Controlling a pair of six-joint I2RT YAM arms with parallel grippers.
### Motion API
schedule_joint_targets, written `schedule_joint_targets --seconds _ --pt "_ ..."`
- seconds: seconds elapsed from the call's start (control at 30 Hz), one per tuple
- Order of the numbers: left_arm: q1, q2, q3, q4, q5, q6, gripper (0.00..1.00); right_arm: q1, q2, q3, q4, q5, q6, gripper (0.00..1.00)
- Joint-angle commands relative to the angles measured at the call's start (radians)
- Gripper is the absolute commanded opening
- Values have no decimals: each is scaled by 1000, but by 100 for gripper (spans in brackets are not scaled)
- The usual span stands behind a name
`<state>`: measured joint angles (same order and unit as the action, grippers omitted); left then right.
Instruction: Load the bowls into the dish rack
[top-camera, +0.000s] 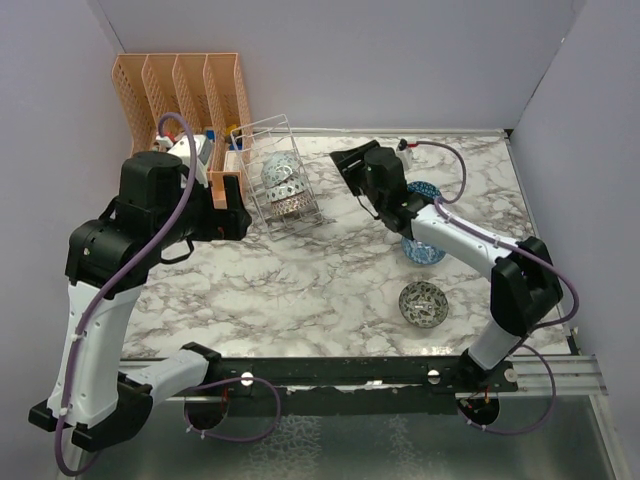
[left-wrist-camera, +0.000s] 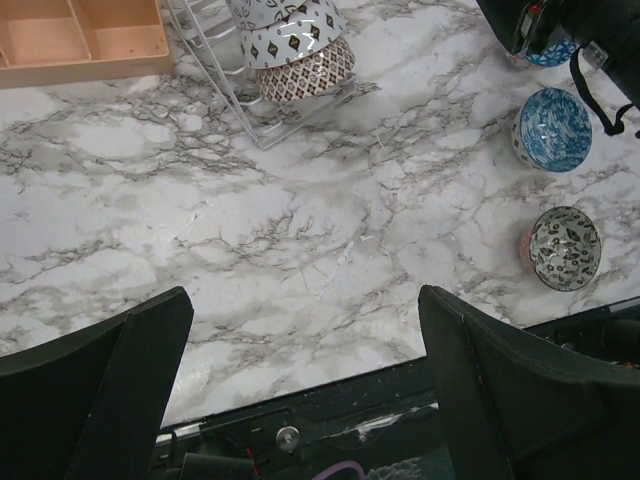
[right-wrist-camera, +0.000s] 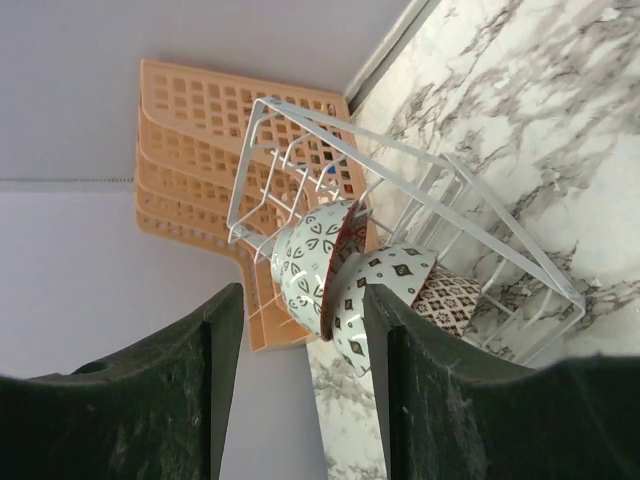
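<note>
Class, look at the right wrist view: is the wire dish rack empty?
No: at least two patterned bowls stand on edge between the wires of the dish rack.

The dish rack (top-camera: 255, 175) holds bowls (top-camera: 283, 185); a dark bowl (top-camera: 423, 304) sits well apart.
</note>
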<state>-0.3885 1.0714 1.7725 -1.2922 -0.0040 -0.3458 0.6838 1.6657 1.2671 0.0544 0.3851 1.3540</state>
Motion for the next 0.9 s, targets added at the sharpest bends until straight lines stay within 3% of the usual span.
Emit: schedule_joint_targets --seconds 0.0,0.27,0.67,0.87 --pt "-6 9 31 11 -20 -9 99 -56 66 6 158 -270 -122 51" --pt "-6 35 28 23 -59 -18 99 -81 270 116 362 -489 -34 48" --pt "-6 58 19 40 -80 -33 99 -81 408 144 550 -495 152 45" --pt "-6 62 16 41 -88 -28 99 -81 464 180 560 -511 195 44"
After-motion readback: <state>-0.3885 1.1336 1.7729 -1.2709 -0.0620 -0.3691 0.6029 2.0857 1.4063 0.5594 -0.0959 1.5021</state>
